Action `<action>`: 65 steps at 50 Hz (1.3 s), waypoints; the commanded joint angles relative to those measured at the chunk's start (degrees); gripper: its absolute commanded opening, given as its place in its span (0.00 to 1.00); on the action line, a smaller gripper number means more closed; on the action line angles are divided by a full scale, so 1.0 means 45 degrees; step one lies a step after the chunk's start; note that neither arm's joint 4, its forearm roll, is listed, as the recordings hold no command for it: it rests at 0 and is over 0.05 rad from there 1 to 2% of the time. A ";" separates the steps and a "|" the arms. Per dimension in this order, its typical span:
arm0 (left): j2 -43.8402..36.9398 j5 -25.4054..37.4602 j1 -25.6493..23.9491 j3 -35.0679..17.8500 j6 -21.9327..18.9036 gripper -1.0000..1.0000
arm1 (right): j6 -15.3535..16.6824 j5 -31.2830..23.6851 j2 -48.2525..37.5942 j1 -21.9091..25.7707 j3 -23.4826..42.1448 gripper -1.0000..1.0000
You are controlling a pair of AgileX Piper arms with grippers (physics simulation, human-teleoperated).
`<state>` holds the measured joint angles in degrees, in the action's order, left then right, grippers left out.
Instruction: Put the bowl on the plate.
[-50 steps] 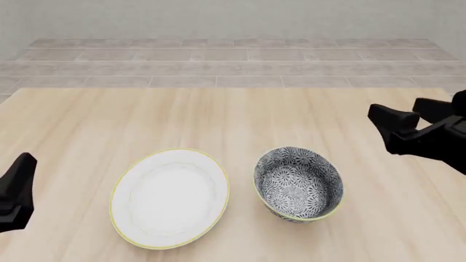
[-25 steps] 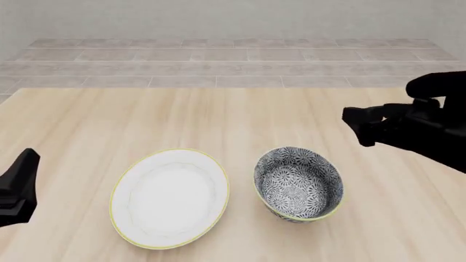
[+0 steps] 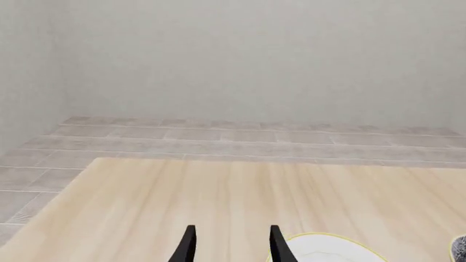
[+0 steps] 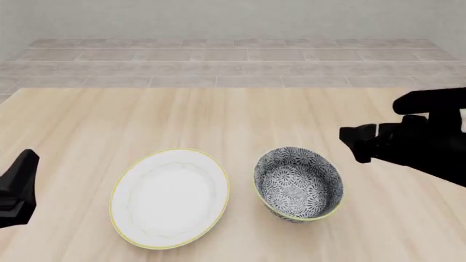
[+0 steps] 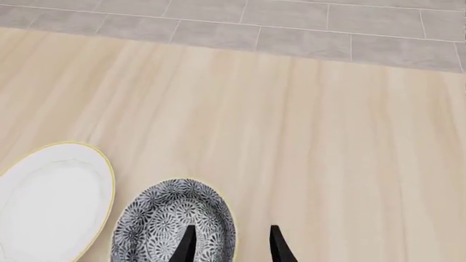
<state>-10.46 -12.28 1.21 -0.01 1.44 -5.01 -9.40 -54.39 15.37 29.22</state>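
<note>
Sitting nearest the camera in the front view are two dishes, side by side on the light wood table [image 4: 218,109]: one plate [image 4: 169,198], white with a thin yellow-gold rim, at lower left of centre, and one bowl [image 4: 298,183], patterned in dark blue-grey and white with a yellowish rim, at lower right of centre. The two stand upright, just beside each other with a narrow strip of bare wood between their rims, so the bowl rests on the table and not on the plate. At the lower left edge of the frame the left gripper [image 4: 17,188] shows as a single dark wedge, well apart from the plate; in the left wrist view its two fingertips [image 3: 189,244] stand apart with bare table between them, holding nothing, with an arc of the plate's rim just beyond one tip. Farther back, at the right edge of the front view, the right gripper [image 4: 358,141] hangs above and to the right of the bowl, apart from it. The right wrist view shows its two fingertips [image 5: 275,244] parted and empty, one over the bowl's rim, the other over bare wood. Beyond the table's far edge lies a grey tiled floor [image 4: 233,60] and a pale wall.
</note>
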 commanded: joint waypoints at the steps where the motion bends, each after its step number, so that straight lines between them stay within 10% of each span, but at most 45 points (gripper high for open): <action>1: 0.0304 0.0270 -0.0007 0.0001 0.0023 1.00 | 0.0177 0.0258 -0.0387 -0.0170 -0.0354 1.00; 65: 0.0280 0.0388 -0.0074 -0.0004 -0.0034 1.00 | -0.0288 0.3516 -0.3072 -0.0283 -0.1684 1.00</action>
<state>-8.49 -9.88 0.87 -0.03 1.39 -5.92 4.63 -66.57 14.25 22.34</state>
